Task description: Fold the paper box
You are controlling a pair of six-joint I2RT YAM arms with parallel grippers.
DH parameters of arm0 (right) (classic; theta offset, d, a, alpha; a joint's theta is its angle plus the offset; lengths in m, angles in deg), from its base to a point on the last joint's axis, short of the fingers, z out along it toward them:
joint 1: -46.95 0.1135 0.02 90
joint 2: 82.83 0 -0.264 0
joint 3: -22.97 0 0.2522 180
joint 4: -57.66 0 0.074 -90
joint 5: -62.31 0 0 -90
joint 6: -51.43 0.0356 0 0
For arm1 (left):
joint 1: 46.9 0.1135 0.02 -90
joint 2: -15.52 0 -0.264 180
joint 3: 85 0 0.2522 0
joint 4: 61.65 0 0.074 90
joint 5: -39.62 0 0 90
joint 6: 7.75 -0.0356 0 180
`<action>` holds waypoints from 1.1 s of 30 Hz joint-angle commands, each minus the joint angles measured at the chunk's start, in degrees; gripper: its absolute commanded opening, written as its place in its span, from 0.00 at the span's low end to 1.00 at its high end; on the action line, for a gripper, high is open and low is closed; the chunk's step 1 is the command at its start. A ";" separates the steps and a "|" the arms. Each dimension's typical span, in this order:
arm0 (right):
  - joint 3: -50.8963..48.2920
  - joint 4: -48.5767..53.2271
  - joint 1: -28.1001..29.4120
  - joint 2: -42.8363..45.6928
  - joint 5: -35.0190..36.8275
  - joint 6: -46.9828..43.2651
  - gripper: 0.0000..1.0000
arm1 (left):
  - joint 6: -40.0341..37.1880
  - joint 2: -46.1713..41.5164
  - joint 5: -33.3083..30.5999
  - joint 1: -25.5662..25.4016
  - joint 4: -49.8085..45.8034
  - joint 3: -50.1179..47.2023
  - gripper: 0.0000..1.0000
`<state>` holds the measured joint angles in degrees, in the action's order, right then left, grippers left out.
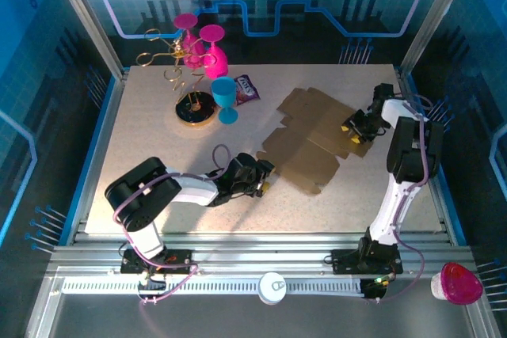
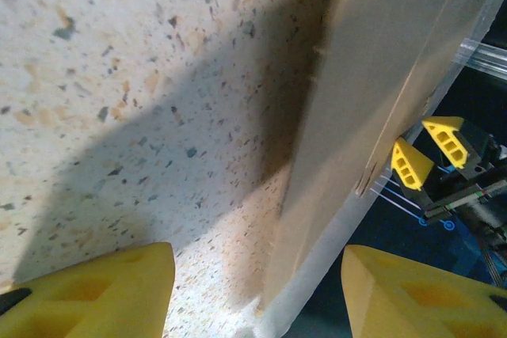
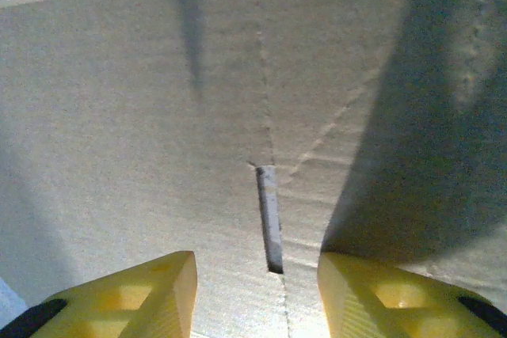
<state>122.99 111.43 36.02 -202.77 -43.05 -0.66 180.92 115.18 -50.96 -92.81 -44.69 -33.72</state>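
Observation:
The paper box (image 1: 310, 138) is a flat brown die-cut sheet lying right of the table's centre. My left gripper (image 1: 264, 180) sits low at the sheet's near-left corner. In the left wrist view the gripper (image 2: 257, 275) is open, and a raised cardboard edge (image 2: 356, 108) runs between its yellow fingers (image 2: 103, 290) without being pinched. My right gripper (image 1: 356, 130) hovers over the sheet's right edge. It stands open (image 3: 255, 275) just above the cardboard (image 3: 142, 116), with a narrow cut slot (image 3: 269, 219) between its fingertips. The right gripper's yellow tips (image 2: 428, 156) show beyond the sheet in the left wrist view.
At the back left stand a gold wire rack (image 1: 170, 61) with pink goblets (image 1: 212, 47), a blue cup (image 1: 225, 98), a black-and-gold disc (image 1: 195, 110) and a purple packet (image 1: 246, 89). A white knob (image 1: 272, 286) and a pink-topped cup (image 1: 458, 282) sit on the front rail.

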 commanded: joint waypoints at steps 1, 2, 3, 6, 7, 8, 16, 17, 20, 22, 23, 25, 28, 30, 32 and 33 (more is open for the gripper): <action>0.98 7.00 2.04 -1.53 -0.23 -0.97 0.47 | 0.02 2.86 -0.18 -0.16 3.57 0.14 0.59; 0.35 6.89 2.26 -1.32 -0.44 -0.51 0.47 | 0.23 3.29 -0.40 -0.16 4.35 -0.13 0.59; -0.14 6.74 2.26 -1.18 -0.79 -0.05 0.47 | 0.46 3.70 -0.63 -0.15 5.04 -0.41 0.59; -1.76 6.22 2.35 -0.62 -1.68 0.84 0.47 | 0.47 5.79 -1.58 -0.10 9.44 -0.93 0.59; -2.24 6.22 2.48 -0.48 -1.72 0.94 0.46 | 0.59 6.85 -1.68 0.02 11.23 -0.87 0.59; -2.63 6.22 2.64 -0.21 -1.71 0.98 0.46 | 0.52 8.02 -1.71 0.04 13.14 -0.75 0.59; -5.56 5.40 3.17 1.45 -1.79 1.35 0.46 | -0.27 9.83 -2.81 0.20 17.45 -1.50 0.54; -5.91 5.18 3.22 1.77 -1.92 1.45 0.46 | -0.57 9.40 -3.06 0.25 17.50 -1.73 0.52; -7.29 4.17 3.43 2.91 -2.31 1.94 0.46 | -1.27 8.98 -3.33 0.46 18.85 -1.88 0.42; -8.02 3.70 3.40 3.52 -2.28 2.17 0.46 | -1.75 8.37 -3.39 0.45 19.25 -1.84 0.37; -8.36 3.72 3.21 3.83 -2.14 2.17 0.46 | -2.12 7.68 -3.42 0.40 18.70 -1.70 0.36; -8.69 3.50 2.87 4.00 -2.16 2.06 0.46 | -3.00 5.62 -3.46 0.40 16.23 -1.49 0.37; -8.78 3.65 2.28 3.92 -2.40 1.73 0.46 | -4.61 1.86 -4.20 0.38 12.02 -1.47 0.45; -8.75 3.76 1.99 4.01 -2.51 1.48 0.45 | -5.14 -0.14 -4.87 0.37 10.86 -1.72 0.48; -8.81 3.85 1.71 4.17 -2.61 1.38 0.46 | -5.44 -1.23 -5.13 0.36 10.59 -1.92 0.50; -8.79 3.81 1.71 4.25 -2.60 1.31 0.45 | -5.56 -1.32 -5.20 0.36 10.57 -1.84 0.51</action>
<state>115.89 111.89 38.18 -198.75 -45.30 0.39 177.79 115.81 -54.24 -92.74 -32.36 -34.88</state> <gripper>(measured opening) 0.456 0.506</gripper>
